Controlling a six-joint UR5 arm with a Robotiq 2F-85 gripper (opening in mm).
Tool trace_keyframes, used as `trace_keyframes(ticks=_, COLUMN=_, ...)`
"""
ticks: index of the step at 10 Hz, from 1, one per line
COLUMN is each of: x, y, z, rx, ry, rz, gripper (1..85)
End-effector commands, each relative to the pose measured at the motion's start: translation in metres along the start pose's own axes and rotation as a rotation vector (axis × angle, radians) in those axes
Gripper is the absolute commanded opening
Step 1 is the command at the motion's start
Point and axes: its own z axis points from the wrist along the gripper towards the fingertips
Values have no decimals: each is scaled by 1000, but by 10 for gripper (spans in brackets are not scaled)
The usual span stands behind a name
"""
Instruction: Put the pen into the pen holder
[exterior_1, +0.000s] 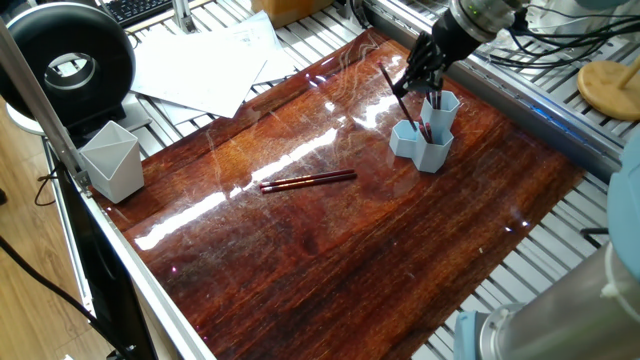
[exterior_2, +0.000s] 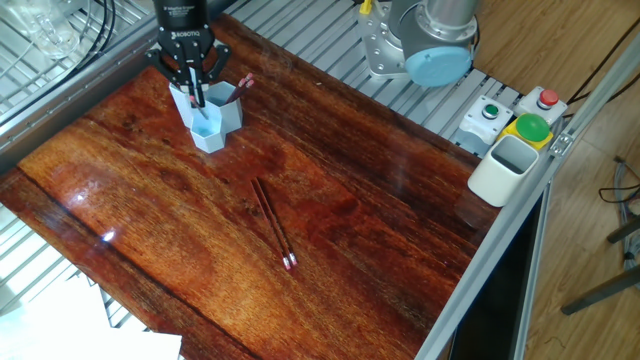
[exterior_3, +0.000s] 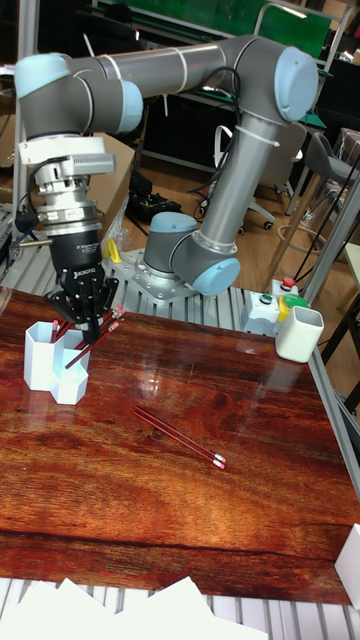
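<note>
The light blue pen holder (exterior_1: 426, 140) (exterior_2: 211, 118) (exterior_3: 54, 368) stands near the far edge of the wooden table, with several pens standing in it. Just above it, my gripper (exterior_1: 418, 74) (exterior_2: 194, 82) (exterior_3: 88, 322) is shut on a dark pen (exterior_1: 398, 96) (exterior_3: 92, 344). This pen is tilted, and its lower end points down into one of the holder's tubes. Two more red pens (exterior_1: 308, 181) (exterior_2: 273, 222) (exterior_3: 180, 437) lie side by side on the table's middle.
A pale grey angular cup (exterior_1: 111, 160) (exterior_2: 503, 168) (exterior_3: 298, 333) stands at the table's edge. Papers (exterior_1: 210, 62) and a black ring-shaped device (exterior_1: 68, 58) lie beyond one side. The arm's base (exterior_2: 428, 40) and a button box (exterior_2: 518, 115) sit on the slatted frame.
</note>
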Motion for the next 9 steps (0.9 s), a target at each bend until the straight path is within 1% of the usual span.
trace_keyframes(ticks=1, x=0, y=1, z=-2, rx=-12, ry=-28, rz=-25, gripper=10)
trace_keyframes(ticks=6, x=-2, y=2, z=4, rx=-43, ry=-59, rz=-66, gripper=10)
trace_keyframes(ticks=9, x=-7, y=4, z=6, rx=-61, ry=-82, rz=-78, gripper=10)
